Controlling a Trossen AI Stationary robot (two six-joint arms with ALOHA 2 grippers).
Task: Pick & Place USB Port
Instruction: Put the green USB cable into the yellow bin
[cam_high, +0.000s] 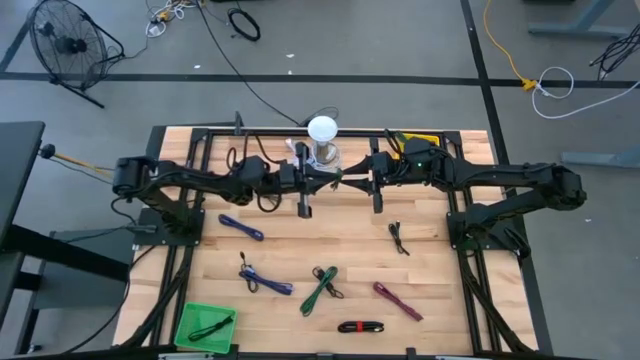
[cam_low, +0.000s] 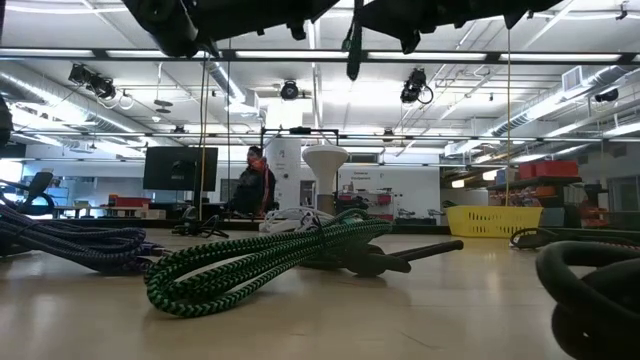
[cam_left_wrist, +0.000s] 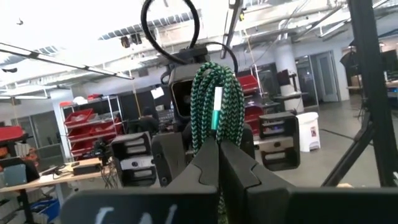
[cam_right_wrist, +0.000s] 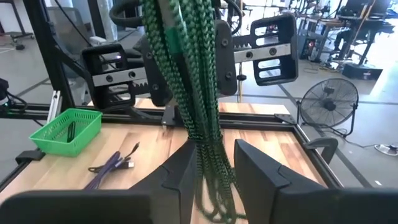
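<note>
Left wrist view shows the left tool shut tight on a green and black braided cable wound in a bundle, held high above the wooden bench. In the right wrist view the right tool has its two fingers standing apart, one on each side of the same hanging cable, and it does not seem to pinch it yet. Both tools meet in the air over the far middle of the bench. The yellow plastic basket, where the cable most likely has to go, sits behind the right arm at the far right. Things could go wrong in the swap. If the left tool lets go before the right tool squeezes, the cable will fall to the bench. If the right tool catches only a few strands, the bundle could slip loose and dangle. If both tools squeeze and one pulls away, the cable could get yanked or the loops could snag on a finger.
</note>
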